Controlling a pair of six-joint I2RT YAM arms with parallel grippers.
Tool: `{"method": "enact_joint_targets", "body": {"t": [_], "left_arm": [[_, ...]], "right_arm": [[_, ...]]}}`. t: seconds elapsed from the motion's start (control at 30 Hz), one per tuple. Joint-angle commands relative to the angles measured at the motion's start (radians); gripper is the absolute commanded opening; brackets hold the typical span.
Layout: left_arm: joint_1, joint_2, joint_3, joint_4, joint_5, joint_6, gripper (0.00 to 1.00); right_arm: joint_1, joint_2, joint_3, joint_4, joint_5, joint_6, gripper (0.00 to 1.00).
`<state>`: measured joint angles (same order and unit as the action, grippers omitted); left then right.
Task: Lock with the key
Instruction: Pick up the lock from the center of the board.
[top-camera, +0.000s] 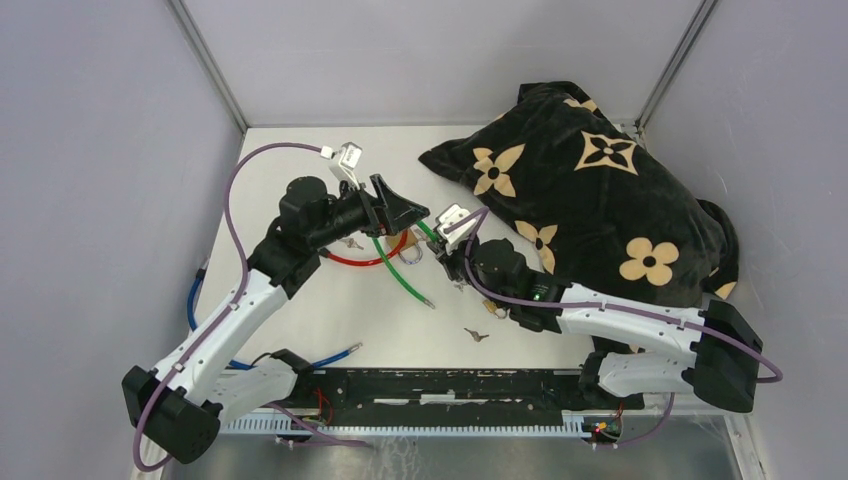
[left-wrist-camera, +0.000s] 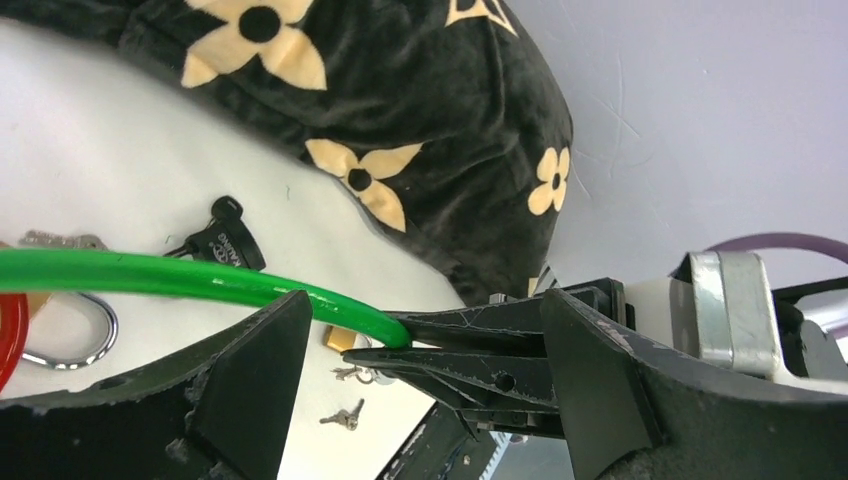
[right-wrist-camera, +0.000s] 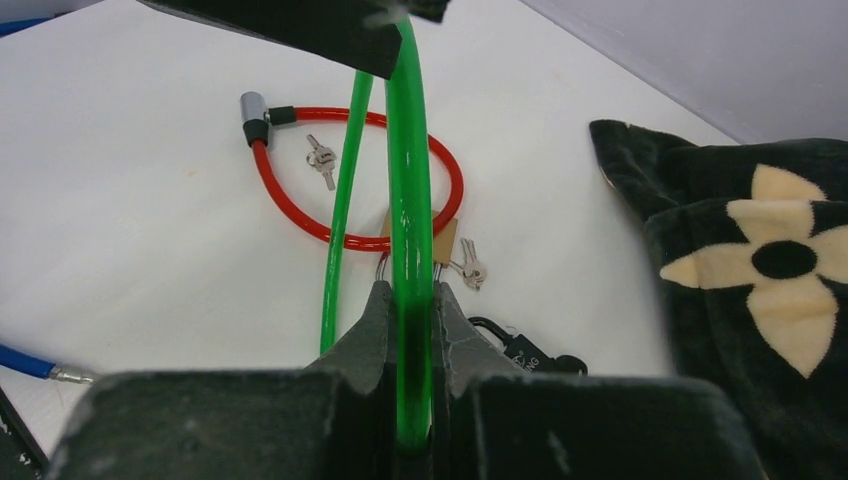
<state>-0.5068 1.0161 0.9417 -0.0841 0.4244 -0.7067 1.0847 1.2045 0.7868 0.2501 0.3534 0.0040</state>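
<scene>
Walls close the desk (top-camera: 340, 310) on its left, far and right sides. A black flowered cushion (top-camera: 600, 200) fills the far right, leaving bare room at the left and near centre. The right hand (right-wrist-camera: 408, 300) is clamped on the green cable lock (right-wrist-camera: 405, 200). The left hand (top-camera: 402, 213), just beside it, is spread wide and grips nothing. Keys (right-wrist-camera: 320, 160) lie inside the red cable loop (right-wrist-camera: 320, 114). A black tag (left-wrist-camera: 225, 245) bears white lettering too small to read.

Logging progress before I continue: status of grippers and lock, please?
Right gripper shut on green cable. Left gripper open at same cable. Keys loose on table. Red cable lock lies beneath.
</scene>
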Motion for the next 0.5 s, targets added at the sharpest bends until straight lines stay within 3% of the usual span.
{"method": "enact_joint_targets", "body": {"t": [0.0,0.17,0.37,0.47], "left_arm": [[0.023,0.021,0.032,-0.131,-0.086,-0.079,0.9],[0.042,0.02,0.021,-0.143,-0.101,-0.101,0.9],[0.042,0.052,0.01,-0.036,-0.052,-0.148,0.92],[0.042,0.061,-0.005,-0.054,-0.062,-0.147,0.85]], "right_arm": [[0.02,-0.014,0.034,0.149,0.069,-0.035,0.0],[0.021,0.003,0.056,0.158,0.068,-0.058,0.0],[0.033,0.038,0.052,0.194,-0.027,-0.071,0.0],[0.045,0.041,0.05,0.211,-0.071,-0.096,0.0]]}}
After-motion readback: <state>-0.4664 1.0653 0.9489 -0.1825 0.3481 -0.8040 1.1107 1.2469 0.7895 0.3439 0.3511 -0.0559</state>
